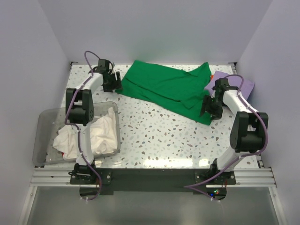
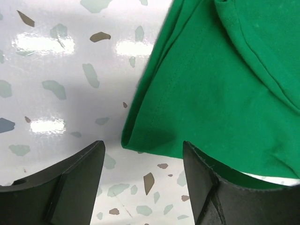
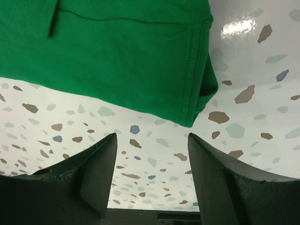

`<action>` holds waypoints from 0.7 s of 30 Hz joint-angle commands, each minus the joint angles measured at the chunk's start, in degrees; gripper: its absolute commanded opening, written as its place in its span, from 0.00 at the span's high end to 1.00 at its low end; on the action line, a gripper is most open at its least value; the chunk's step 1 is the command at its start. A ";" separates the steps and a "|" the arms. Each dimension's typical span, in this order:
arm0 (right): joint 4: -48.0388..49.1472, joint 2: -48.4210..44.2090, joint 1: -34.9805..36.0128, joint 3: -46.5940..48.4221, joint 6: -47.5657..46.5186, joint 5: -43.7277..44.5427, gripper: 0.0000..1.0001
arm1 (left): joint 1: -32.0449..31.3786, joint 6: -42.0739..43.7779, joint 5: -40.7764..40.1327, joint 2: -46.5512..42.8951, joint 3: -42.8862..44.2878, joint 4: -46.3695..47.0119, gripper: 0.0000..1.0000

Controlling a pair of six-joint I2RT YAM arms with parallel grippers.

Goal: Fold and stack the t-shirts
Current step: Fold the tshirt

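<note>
Green shirt [image 1: 164, 89] lies flat, upper centre. I have the left gripper [image 2: 143, 157] and right gripper [image 3: 152, 150] spread wide, each straddling an opposite corner, likely to pinch for the fold.

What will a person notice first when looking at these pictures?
The bright green t-shirt lies across the far part of the speckled table, with the left end effector at its left edge and the right end effector at its near right corner, both open. At the near left, a clear plastic bin holds white t-shirts; a lavender-purple t-shirt shows at the far right.
</note>
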 commanded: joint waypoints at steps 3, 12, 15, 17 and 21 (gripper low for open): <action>2.91 -1.68 -0.23 -2.06 1.10 1.91 0.34 | 0.56 -1.53 5.06 0.56 -0.33 3.68 0.31; 5.20 1.66 -1.81 -4.52 0.58 2.70 0.39 | 0.47 -2.15 5.86 2.49 0.11 4.04 0.52; 6.52 2.71 -2.33 -5.40 0.58 2.62 0.41 | 0.56 -1.98 5.85 3.11 0.11 4.30 0.58; 7.31 3.59 -2.51 -5.93 0.40 2.70 0.43 | 0.56 -1.98 5.85 3.55 0.11 4.39 0.67; 8.45 5.88 -2.86 -6.37 0.14 3.58 0.51 | 0.56 -1.80 4.72 3.99 0.29 4.48 0.85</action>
